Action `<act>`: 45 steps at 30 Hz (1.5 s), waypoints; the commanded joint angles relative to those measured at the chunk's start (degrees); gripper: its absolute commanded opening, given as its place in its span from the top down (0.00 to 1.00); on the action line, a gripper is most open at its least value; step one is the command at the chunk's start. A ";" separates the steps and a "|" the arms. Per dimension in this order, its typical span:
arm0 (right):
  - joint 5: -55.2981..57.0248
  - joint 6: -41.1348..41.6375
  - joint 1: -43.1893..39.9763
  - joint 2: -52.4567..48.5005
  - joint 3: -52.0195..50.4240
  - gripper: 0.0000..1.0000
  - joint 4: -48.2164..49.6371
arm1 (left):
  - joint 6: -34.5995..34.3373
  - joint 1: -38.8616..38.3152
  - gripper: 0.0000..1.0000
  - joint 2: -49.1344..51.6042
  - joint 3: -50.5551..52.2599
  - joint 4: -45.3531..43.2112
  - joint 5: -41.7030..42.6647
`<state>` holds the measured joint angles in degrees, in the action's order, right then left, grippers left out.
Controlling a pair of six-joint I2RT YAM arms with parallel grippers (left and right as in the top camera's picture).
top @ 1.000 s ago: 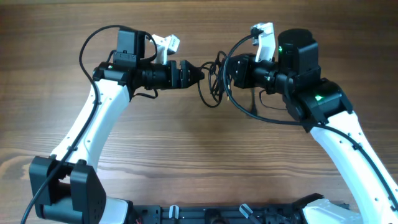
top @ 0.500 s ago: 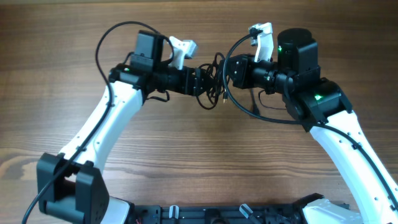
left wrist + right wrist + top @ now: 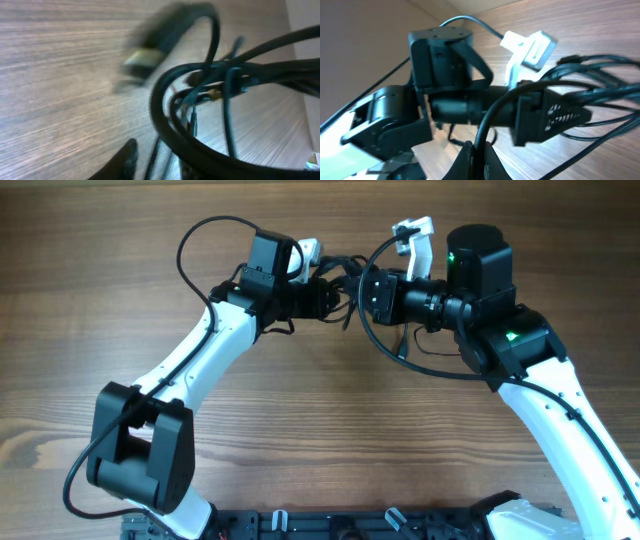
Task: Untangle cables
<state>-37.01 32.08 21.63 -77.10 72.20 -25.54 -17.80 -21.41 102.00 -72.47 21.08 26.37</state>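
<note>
Subject: thin black cables (image 3: 348, 278), knotted into one bundle and suspended between the tips of the two arms, over the far part of the brown wood-grain table (image 3: 300, 420).

Right gripper (image 3: 368, 295), a black two-finger claw: jaws pinched together on the cables. The right wrist view confirms this, with the gripper (image 3: 479, 157) closed at the bottom edge and one strand (image 3: 492, 112) rising in an arc from between its tips. A single loose strand (image 3: 400, 348) drops from this side toward the near half of the table.

Left gripper (image 3: 335, 298), also black: pushed into the bundle from the opposite side, with strands crossing above and below its perforated finger (image 3: 550, 117). Whether its jaws are clamped on a strand or merely narrow around it, I cannot tell.

Left wrist view: cable loops (image 3: 200, 100) fill the frame at close range. One blurred plug with a pale metal tip (image 3: 142, 59) sticks out above the loops. One dark fingertip (image 3: 128, 159) shows at the lower edge.
</note>
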 commanded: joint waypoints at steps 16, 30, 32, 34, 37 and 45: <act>-0.22 2.21 0.00 3.17 1.36 0.96 -9.05 | -15.43 1.33 0.96 1.20 0.24 0.26 -15.72; 25.81 -8.11 -0.68 -3.32 1.36 0.96 -18.29 | -8.94 6.08 0.96 1.20 0.24 22.99 -27.06; 25.83 -8.09 -2.47 -4.92 1.36 0.96 -18.64 | -8.94 6.62 0.96 1.20 0.24 25.00 -30.18; 25.31 -8.07 -5.35 -6.27 1.36 0.96 -18.91 | -8.92 7.45 0.96 1.20 0.24 26.43 -32.15; 23.21 -8.13 -11.02 -7.82 1.36 0.96 -19.34 | -7.87 8.92 0.96 1.20 0.24 27.23 -32.46; 19.43 -7.91 -27.02 -8.63 1.36 0.96 -19.58 | -7.82 11.10 0.96 1.20 0.24 27.34 -32.48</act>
<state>-20.95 24.27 0.78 -85.30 72.49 -45.12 -25.28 -12.56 102.61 -72.31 48.01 -1.06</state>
